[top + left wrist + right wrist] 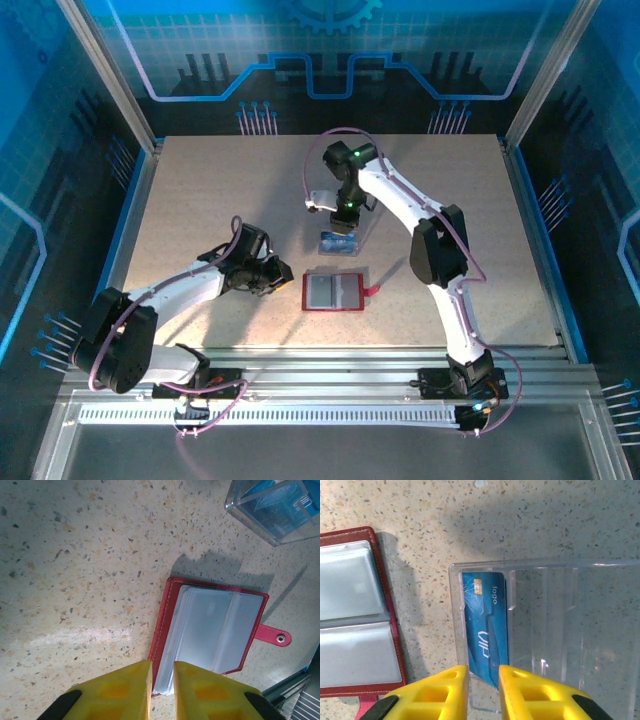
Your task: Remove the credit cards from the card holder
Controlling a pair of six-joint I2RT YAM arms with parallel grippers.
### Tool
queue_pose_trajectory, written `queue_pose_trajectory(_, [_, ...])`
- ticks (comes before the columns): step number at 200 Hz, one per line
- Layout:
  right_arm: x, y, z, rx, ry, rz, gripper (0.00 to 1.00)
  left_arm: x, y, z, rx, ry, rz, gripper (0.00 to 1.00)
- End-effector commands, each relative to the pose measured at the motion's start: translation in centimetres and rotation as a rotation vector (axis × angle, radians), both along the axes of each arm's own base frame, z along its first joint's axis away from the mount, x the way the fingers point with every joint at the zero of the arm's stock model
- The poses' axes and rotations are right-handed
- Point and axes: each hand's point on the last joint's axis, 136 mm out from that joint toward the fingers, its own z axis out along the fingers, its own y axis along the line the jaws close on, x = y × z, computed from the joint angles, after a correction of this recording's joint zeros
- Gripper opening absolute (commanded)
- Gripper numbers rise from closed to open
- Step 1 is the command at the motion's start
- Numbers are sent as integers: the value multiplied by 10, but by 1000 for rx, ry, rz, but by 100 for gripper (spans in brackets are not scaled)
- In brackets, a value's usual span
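**Top external view.** Locate the card holder [335, 291] lying open and flat on the counter [200, 200], between the two arms. Just beyond it stands a clear tray [338, 241] with something blue inside. The right claw [340, 222] hangs over the tray. The left claw [274, 274] sits low, just beside the card holder's left edge. From this height you cannot tell how either claw's jaws stand.

**Left wrist view.** The left claw [162, 670] has its yellow jaws parted by a narrow gap, with nothing between them. It points at the near left corner of the card holder [210, 635]. Whether the tips touch the red cover cannot be told. The two leaves lie spread with the greyish sleeves [200, 630] facing up, and the strap tab [272, 636] is folded out to the side. No coloured card shows in the sleeves. They are cloudy, so do not treat them as confirmed empty.

**Right wrist view.** The right claw [483, 672] has its jaws slightly apart over the near end of the clear tray [545, 630]. A blue card [485, 630] lies in the tray's leftmost compartment, with its near end below the gap between the jaws. No grip on it is visible. The card holder [350, 615] lies just beside the tray, apart from it.

**Progress.** Judge one credit card as removed and deposited. No other card is visible on the counter or in the tray. Inspect the sleeves for further cards before you count the task complete.
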Motion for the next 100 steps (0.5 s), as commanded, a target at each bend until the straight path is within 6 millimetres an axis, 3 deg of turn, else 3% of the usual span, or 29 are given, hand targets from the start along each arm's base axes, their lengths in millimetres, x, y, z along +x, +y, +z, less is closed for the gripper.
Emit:
queue_pose_trajectory(1, [-8, 11, 22, 59, -53, -43, 24, 3, -3, 1, -28, 0, -5, 20])
queue_pose_trajectory(54, [-28, 24, 39, 199, -87, -176, 27, 8, -15, -6, -80, 15, -16, 20])
queue_pose_trajectory(100, [-40, 26, 46, 318, -92, -413, 30, 14, -22, -8, -95, 22, -27, 20])
